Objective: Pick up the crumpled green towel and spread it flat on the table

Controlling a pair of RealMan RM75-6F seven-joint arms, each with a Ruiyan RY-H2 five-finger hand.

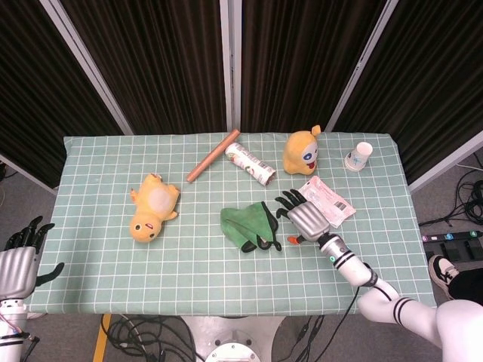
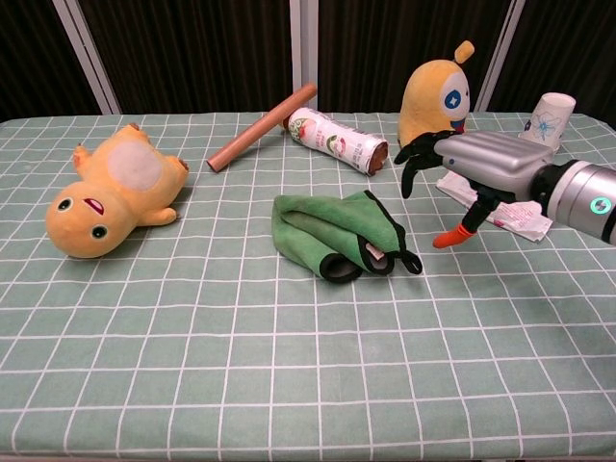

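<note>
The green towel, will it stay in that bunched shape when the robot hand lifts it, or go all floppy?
Probably floppy: the green towel lies in soft rumpled folds, so it should droop and unfold from the right hand. It looks thin, so likely light. Its black loop sticks out and might dangle or snag a finger.

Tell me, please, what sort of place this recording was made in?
Probably a robot lab: a table under a green checked cloth, black curtains behind it, loose cables on the floor, and toys laid out as test props.
</note>
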